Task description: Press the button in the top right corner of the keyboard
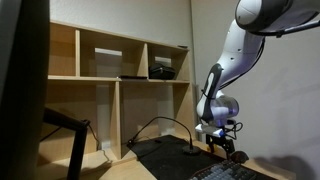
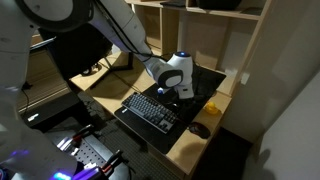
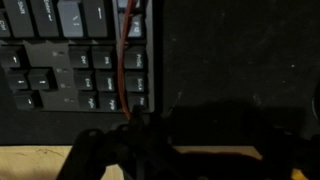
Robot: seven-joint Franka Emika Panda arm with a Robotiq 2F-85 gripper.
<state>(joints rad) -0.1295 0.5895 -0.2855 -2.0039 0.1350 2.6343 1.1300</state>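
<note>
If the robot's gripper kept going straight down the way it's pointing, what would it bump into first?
Probably the keyboard, near its end keys. The gripper points down right by that edge, so it might instead land on the black desk mat beside it; depth is hard to judge.

looked dim and grainy in both exterior views, with soft light on the far shelves. sank into blurred black shadow at the wrist view's near edge; caught faint sheen on the keyboard keys.
</note>
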